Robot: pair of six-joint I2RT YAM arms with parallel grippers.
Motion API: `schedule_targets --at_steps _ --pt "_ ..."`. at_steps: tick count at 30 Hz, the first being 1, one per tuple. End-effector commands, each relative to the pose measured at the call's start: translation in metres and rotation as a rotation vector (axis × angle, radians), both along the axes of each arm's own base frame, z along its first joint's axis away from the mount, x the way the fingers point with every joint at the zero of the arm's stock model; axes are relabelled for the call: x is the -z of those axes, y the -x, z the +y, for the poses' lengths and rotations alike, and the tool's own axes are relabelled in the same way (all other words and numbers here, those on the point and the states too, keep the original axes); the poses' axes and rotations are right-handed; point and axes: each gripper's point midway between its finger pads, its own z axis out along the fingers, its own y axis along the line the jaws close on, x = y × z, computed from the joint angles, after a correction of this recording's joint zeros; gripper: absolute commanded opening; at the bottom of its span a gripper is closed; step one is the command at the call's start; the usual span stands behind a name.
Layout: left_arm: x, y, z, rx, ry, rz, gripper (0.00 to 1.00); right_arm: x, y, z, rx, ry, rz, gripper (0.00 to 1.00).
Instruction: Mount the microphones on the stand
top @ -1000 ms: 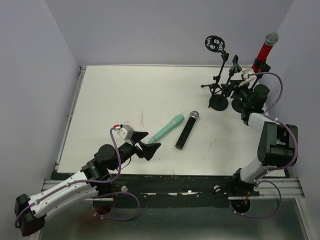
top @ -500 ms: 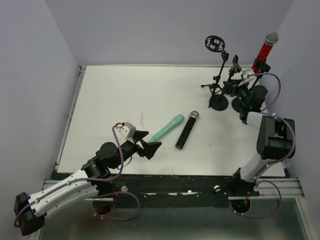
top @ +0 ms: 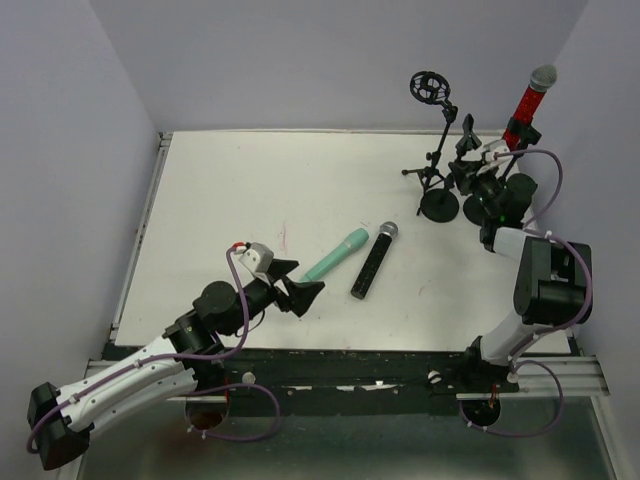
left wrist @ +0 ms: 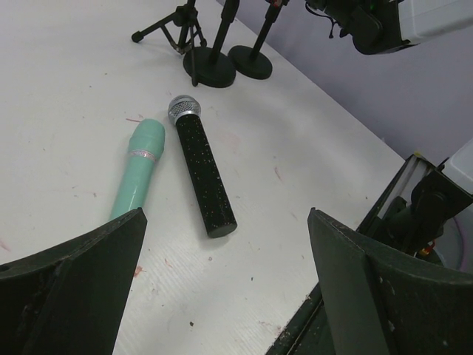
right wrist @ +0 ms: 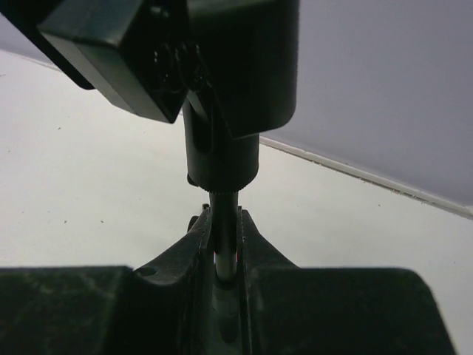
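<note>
One change: right gripper (right wrist: 223, 238) now tight around stand pole (right wrist: 224, 205); left gripper (top: 293, 282) wide, empty

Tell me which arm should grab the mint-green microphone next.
Left. The left gripper hangs open right by the mint-green microphone's handle end, while the right gripper is far off at the back, closed around a stand post.

I could read nothing: no word, brand, number or sign showed on the mint-green microphone (left wrist: 138, 177), the black microphone (left wrist: 201, 174) or the worktop (top: 250, 190).
</note>
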Motion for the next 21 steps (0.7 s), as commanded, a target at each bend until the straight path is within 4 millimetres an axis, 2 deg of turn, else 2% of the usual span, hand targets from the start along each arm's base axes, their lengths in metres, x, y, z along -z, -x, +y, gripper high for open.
schedule_targets --at_steps 1,5,9,15,21 --pt "-0.013 0.002 0.000 0.017 0.015 -0.020 0.98 -0.037 0.020 -0.003 -0.009 0.056 -0.104 0.04" --pt "-0.015 0.003 0.002 0.015 0.022 -0.027 0.98 -0.053 0.041 0.004 -0.038 0.047 -0.091 0.04" --pt "-0.015 0.005 0.002 0.023 0.025 -0.031 0.99 -0.057 0.059 0.015 -0.094 0.024 -0.008 0.03" --pt "-0.017 0.009 0.003 0.034 0.039 -0.036 0.98 -0.038 0.105 0.051 -0.331 0.055 0.153 0.02" --pt "-0.013 0.009 0.006 0.027 0.042 -0.037 0.98 -0.021 0.162 0.078 -0.592 0.145 0.216 0.02"
